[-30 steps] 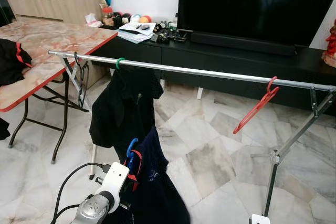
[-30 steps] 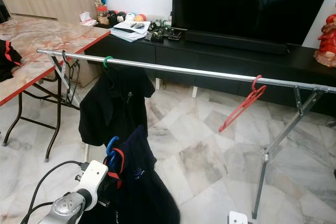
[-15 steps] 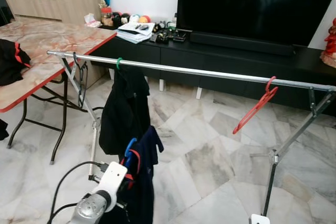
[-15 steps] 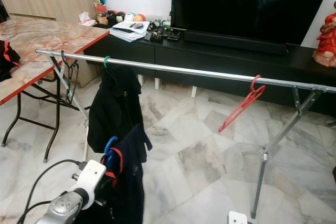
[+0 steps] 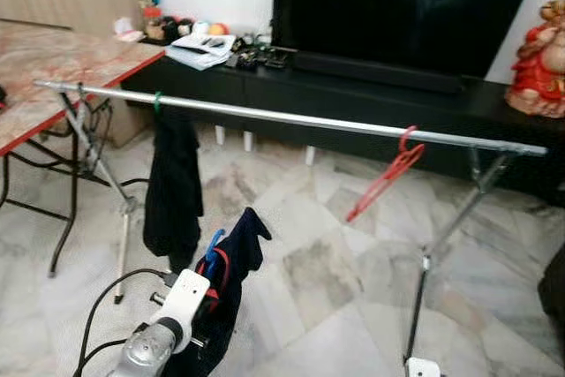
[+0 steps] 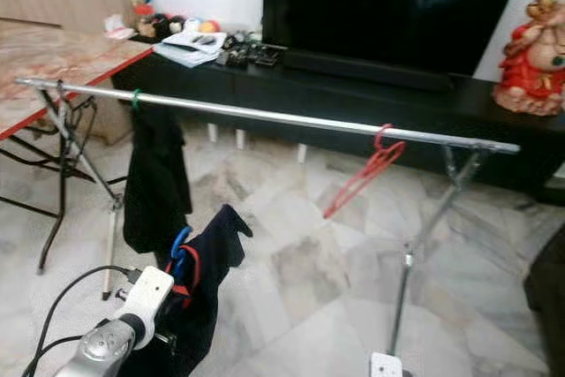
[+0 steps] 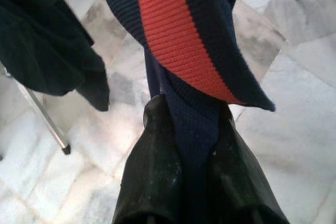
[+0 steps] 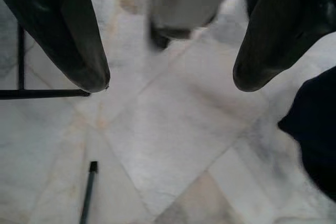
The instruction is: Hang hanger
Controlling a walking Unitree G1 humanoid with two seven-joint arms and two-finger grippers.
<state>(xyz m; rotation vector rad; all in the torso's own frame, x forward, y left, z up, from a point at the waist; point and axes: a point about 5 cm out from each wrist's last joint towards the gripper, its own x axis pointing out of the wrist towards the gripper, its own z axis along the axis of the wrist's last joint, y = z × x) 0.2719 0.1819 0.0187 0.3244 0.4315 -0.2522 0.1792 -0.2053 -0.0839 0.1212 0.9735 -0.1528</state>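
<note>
- Since a second ago the camera has swung toward the robot's right, so the rail (image 5: 291,118) sits further left in the head views and a red figurine (image 5: 538,64) now shows at the right end of the black TV cabinet (image 5: 353,99); the dark shirt (image 5: 173,187) already on the rail has turned and looks narrower than before
- Left end effector (image 7: 184,135) is low at the near left of the head views, clenched on a navy shirt (image 5: 228,275) that hangs from a blue hanger (image 5: 213,245); the wrist view shows navy cloth pinched between the two black fingers (image 7: 155,166), with the shirt's red-striped collar (image 7: 178,35) folded just above them
- That hanger and shirt are held below the rail and nearer the robot, apart from it, just in front of the dark shirt
- The dark shirt hangs on a green hook (image 5: 157,100) near the left end of the rail
- An empty red hanger (image 5: 385,174) hangs tilted near the right end of the rail, well apart from both shirts
- Right end effector (image 8: 170,80) is released, its two fingers spread wide over the marble floor (image 8: 173,129), with a dark cloth edge to one side
- A bench (image 5: 62,59) with a marbled top and red edge stands at the far left, beside the left end of the rail
- A large dark TV (image 5: 397,6) stands on the cabinet behind the rail
</note>
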